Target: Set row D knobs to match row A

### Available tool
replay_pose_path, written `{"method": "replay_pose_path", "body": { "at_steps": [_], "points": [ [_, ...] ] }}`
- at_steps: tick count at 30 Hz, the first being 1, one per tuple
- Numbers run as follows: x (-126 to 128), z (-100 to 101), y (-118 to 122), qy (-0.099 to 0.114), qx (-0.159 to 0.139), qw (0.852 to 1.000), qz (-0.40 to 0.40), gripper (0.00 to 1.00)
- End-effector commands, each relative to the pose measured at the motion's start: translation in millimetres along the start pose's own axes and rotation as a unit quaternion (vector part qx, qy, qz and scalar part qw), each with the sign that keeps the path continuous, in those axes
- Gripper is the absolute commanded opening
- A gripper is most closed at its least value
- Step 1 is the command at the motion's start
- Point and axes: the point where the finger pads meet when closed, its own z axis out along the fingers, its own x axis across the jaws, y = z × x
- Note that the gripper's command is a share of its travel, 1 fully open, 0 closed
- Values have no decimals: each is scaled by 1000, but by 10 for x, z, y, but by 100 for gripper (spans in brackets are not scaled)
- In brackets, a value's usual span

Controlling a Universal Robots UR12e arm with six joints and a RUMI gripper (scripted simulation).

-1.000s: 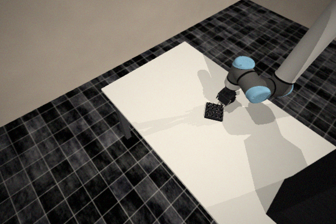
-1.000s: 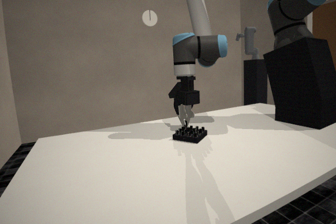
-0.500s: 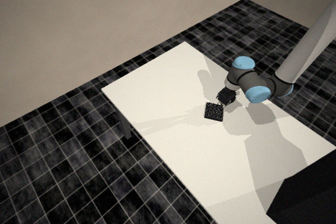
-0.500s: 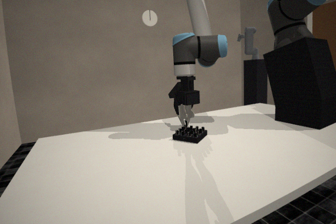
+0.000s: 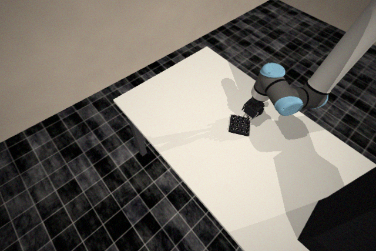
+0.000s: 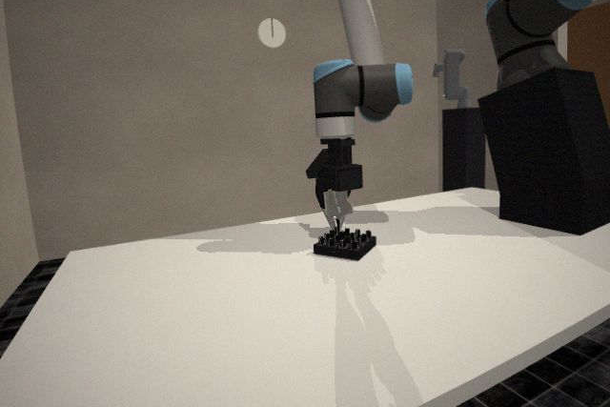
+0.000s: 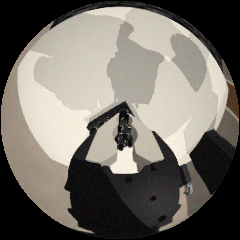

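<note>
The end effector (image 5: 247,117) (image 6: 336,228) (image 7: 123,114) points down at one edge of the knob box (image 5: 239,133) (image 6: 336,252) (image 7: 106,117), which sits flat on the worktop (image 5: 188,90) (image 6: 196,318) (image 7: 40,130) just below its fingertips. Its fingers are narrow, tips among the tops of the outer knobs; whether a knob is between them I cannot tell, as the contact is too small and dark in every view. The rest of the knobs stand to one side of the fingers.

The step in hand looks like gripping one knob of an outer row, presumably row D, ready to turn it. Which knob it is, and where any mark points, cannot be read; nor can the socket be made out, so the row is a judgement. The next move calls for a firm pinch centred on that knob, then a twist in place about its axis to the matching row A mark, without brushing its close neighbours.
</note>
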Motion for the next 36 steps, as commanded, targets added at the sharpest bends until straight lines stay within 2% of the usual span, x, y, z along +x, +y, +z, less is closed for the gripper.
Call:
{"method": "replay_pose_path", "body": {
  "at_steps": [1,8,14,23,36],
  "points": [
    [-29,5,-25,-2,1,1000,8,4],
    [-32,5,-26,-2,1,1000,31,4],
    [-26,4,-23,-2,1,997,83,4],
    [-19,2,-20,-2,1,984,177,4],
    [-14,0,-18,-2,1,972,236,4]
  ]
}}
